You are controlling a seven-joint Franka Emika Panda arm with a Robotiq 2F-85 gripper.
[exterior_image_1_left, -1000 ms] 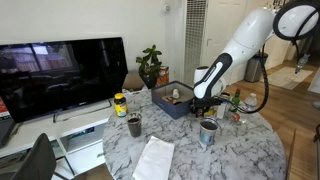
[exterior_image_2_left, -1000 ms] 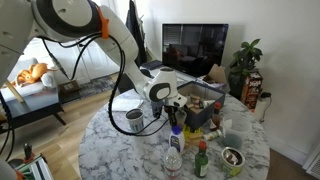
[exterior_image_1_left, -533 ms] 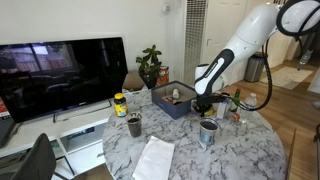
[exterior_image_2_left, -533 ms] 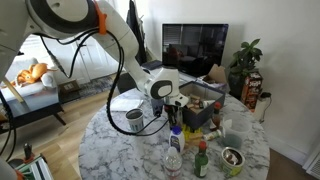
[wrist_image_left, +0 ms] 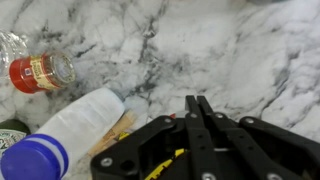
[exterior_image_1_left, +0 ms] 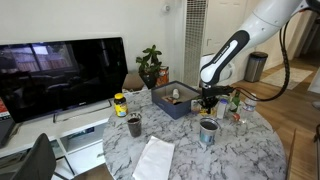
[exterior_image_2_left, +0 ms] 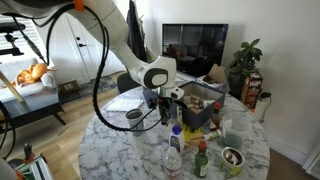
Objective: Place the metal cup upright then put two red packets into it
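Already upright: the metal cup (exterior_image_1_left: pixel 208 131) stood on its base on the marble table (exterior_image_1_left: pixel 250 150), mouth up. Step one read as done, and the opening was free to take packets. The cup was a plain cylinder without a handle, its wall smooth, shiny silver-grey.

You had the gripper (exterior_image_1_left: pixel 207 102) beside the cup and slightly behind it, over the clutter. In the wrist view its black fingers (wrist_image_left: pixel 196 108) were pressed together, and nothing red showed between them.

Beneath the gripper were a white plastic bottle (wrist_image_left: pixel 80 120) with a blue cap and a slim bottle with a red top (wrist_image_left: pixel 40 72), both on veined white-grey stone.

Red packets: not located in any view, possibly too small to see.

A darker cup (exterior_image_1_left: pixel 134 125) sat well apart, and a blue bin (exterior_image_1_left: pixel 172 103) stood behind.
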